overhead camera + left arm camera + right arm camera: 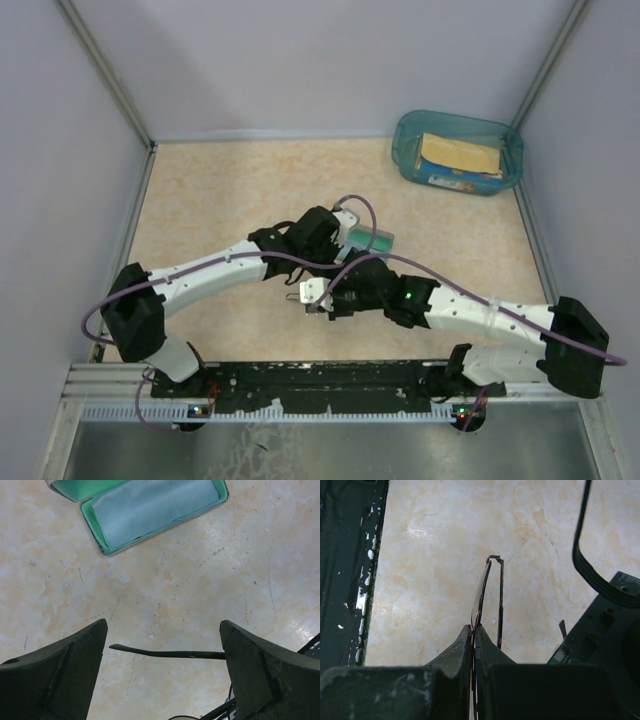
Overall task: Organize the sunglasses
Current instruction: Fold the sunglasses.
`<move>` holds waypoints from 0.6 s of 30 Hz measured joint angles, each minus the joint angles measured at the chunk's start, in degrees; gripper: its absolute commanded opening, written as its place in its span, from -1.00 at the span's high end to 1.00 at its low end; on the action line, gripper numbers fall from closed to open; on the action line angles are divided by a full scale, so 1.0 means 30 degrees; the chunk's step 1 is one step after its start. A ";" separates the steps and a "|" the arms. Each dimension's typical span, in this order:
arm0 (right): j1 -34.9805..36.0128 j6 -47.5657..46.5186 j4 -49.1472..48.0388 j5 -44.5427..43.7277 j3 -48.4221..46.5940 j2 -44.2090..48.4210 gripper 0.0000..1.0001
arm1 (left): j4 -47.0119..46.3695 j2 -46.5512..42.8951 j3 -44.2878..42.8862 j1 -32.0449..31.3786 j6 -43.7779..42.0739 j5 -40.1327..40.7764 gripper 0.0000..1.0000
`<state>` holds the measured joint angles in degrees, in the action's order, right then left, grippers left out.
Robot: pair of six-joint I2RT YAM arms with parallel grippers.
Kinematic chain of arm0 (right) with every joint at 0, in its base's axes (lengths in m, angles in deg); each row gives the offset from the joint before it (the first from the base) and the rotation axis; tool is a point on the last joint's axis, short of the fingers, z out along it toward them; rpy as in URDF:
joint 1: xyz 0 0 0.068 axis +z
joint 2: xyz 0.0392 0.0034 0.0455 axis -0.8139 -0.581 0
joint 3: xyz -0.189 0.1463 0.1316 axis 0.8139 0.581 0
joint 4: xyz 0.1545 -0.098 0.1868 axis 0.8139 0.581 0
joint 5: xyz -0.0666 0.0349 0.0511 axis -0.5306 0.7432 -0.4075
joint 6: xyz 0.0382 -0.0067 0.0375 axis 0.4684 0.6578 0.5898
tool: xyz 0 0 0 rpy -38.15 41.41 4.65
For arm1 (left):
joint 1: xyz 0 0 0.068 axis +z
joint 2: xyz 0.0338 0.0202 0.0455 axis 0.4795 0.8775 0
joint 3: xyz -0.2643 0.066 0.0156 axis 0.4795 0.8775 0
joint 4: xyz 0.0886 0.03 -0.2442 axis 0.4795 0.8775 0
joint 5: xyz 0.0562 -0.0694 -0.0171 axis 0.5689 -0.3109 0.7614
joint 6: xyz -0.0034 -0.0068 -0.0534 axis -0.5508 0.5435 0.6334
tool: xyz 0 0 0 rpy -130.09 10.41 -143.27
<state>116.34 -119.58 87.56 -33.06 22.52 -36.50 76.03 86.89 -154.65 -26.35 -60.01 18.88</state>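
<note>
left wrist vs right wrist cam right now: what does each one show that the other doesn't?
Left wrist only: the open case with the blue cloth inside, and the left gripper spread wide. Right wrist only: the right gripper shut on the sunglasses frame, plus the black base rail. Both: some of the sunglasses and the beige tabletop.

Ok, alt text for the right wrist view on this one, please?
The right gripper, shut, pinches the thin dark sunglasses edge-on, the wire frame sticking out ahead of its fingertips against the beige marbled table. A black rail runs down the left edge, and part of the other arm shows at right.
</note>
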 measured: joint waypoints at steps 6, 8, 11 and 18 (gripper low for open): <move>0.0007 0.0364 -0.0270 -0.0612 0.0000 0.0000 1.00 | -0.0058 -0.0204 0.0284 -0.0044 0.0087 -0.0066 -0.99; 0.0080 0.0466 -0.0291 -0.0801 0.0000 0.0000 1.00 | -0.0066 -0.0306 0.0379 -0.0051 0.0124 -0.0058 -0.99; 0.0095 0.0503 -0.0379 -0.1166 0.0000 0.0007 1.00 | -0.0058 -0.0634 0.0532 -0.0073 0.0138 -0.0029 -0.99; 0.0306 0.0670 -0.0801 -0.1712 0.0007 0.0182 1.00 | -0.0182 -0.1180 0.0743 -0.0080 0.0168 0.0153 -0.99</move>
<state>117.26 -117.57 85.16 -38.19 22.54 -35.96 75.49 83.35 -152.42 -26.59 -59.51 19.34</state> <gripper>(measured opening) 0.018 0.997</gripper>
